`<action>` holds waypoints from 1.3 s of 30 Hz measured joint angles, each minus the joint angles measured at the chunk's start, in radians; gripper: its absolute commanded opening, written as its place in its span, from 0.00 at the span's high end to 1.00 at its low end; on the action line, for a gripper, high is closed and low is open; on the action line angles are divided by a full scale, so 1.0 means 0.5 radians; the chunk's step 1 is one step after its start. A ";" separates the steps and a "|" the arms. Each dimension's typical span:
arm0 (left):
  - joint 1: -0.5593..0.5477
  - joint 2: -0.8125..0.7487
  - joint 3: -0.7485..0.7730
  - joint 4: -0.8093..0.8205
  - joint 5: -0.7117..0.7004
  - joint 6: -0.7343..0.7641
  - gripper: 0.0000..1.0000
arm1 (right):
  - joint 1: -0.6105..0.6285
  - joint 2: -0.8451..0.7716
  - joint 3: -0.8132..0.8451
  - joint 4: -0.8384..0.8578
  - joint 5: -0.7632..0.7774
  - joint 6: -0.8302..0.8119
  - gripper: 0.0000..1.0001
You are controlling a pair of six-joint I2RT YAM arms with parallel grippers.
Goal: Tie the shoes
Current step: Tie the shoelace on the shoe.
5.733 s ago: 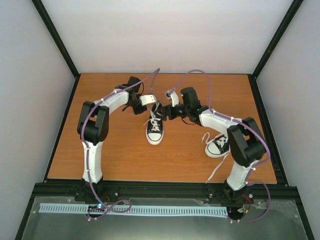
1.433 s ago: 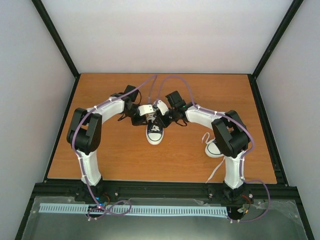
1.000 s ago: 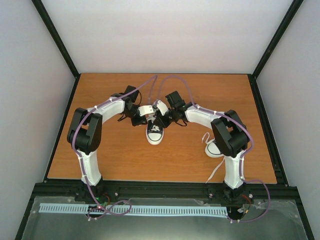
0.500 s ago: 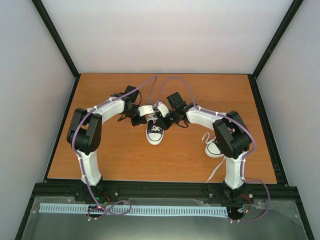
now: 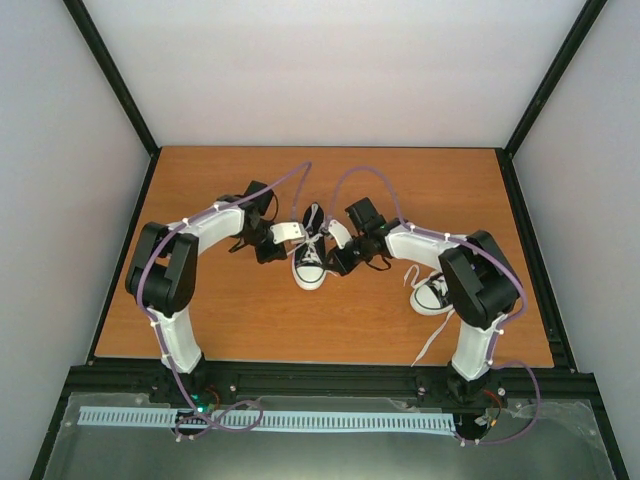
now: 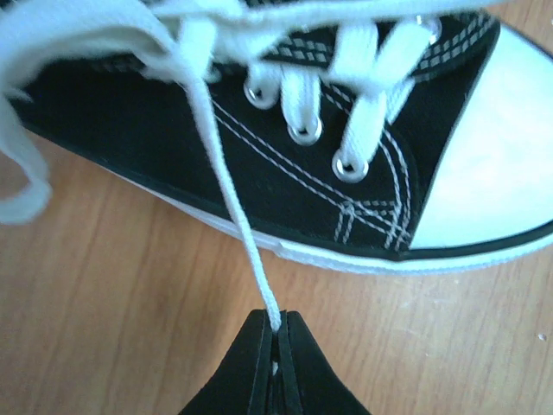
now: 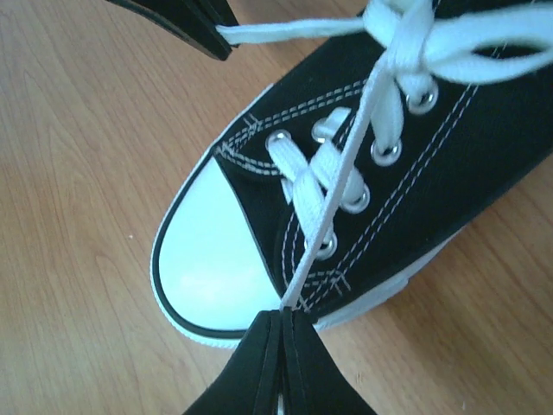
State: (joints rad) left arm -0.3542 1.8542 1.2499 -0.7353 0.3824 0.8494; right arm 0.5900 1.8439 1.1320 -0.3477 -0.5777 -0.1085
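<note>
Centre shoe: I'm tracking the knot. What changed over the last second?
The left tool and right tool, each shut on a white lace strand, drew apart to opposite sides of the centre shoe, pulling the strands taut. Both shoes stayed put, the other shoe beside the right arm.

The left arm [image 5: 212, 222] and right arm [image 5: 425, 243] bent inward, elbows out, wrists tilted down and facing each other. The left gripper [image 6: 276, 333] pinched a white lace strand [image 6: 226, 199] that led away ahead of its tips. The right gripper [image 7: 282, 322] pinched the other strand [image 7: 337, 203] likewise.
</note>
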 measured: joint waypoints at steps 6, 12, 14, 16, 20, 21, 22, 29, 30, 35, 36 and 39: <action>0.034 0.000 -0.027 -0.029 -0.040 0.001 0.99 | -0.005 -0.044 -0.064 -0.008 -0.014 0.027 0.97; 0.067 0.008 -0.027 -0.030 -0.077 0.001 0.99 | -0.017 -0.067 -0.108 -0.005 -0.024 0.046 0.97; 0.069 0.008 -0.031 -0.029 -0.077 0.001 0.99 | -0.029 -0.074 -0.129 -0.009 -0.030 0.048 0.97; 0.071 0.008 -0.039 -0.030 -0.077 0.002 0.99 | -0.039 -0.075 -0.139 -0.014 -0.034 0.048 0.97; 0.072 0.010 -0.057 -0.029 -0.092 0.010 0.99 | -0.049 -0.077 -0.155 -0.019 -0.047 0.050 0.97; 0.077 0.011 -0.062 -0.029 -0.101 0.014 0.99 | -0.051 -0.080 -0.166 -0.018 -0.053 0.053 0.97; 0.079 0.014 -0.066 -0.030 -0.110 0.020 0.99 | -0.054 -0.085 -0.182 -0.018 -0.060 0.056 0.97; 0.080 0.021 -0.071 -0.033 -0.140 0.037 0.99 | -0.079 -0.095 -0.246 -0.032 -0.097 0.089 0.72; 0.080 0.021 -0.071 -0.034 -0.132 0.037 0.99 | -0.079 -0.095 -0.246 -0.031 -0.110 0.096 0.64; 0.080 0.021 -0.071 -0.046 -0.064 0.037 0.92 | -0.115 -0.095 -0.180 0.018 -0.225 0.180 0.42; 0.080 0.021 -0.071 -0.047 -0.055 0.037 0.81 | -0.135 -0.095 -0.148 0.052 -0.243 0.216 0.40; 0.080 0.021 -0.071 -0.056 -0.027 0.046 0.58 | -0.187 -0.092 -0.020 0.169 -0.259 0.322 0.39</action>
State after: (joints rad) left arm -0.3141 1.8648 1.2144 -0.7631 0.3691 0.8722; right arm 0.4965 1.7981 1.1221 -0.2634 -0.7071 0.0525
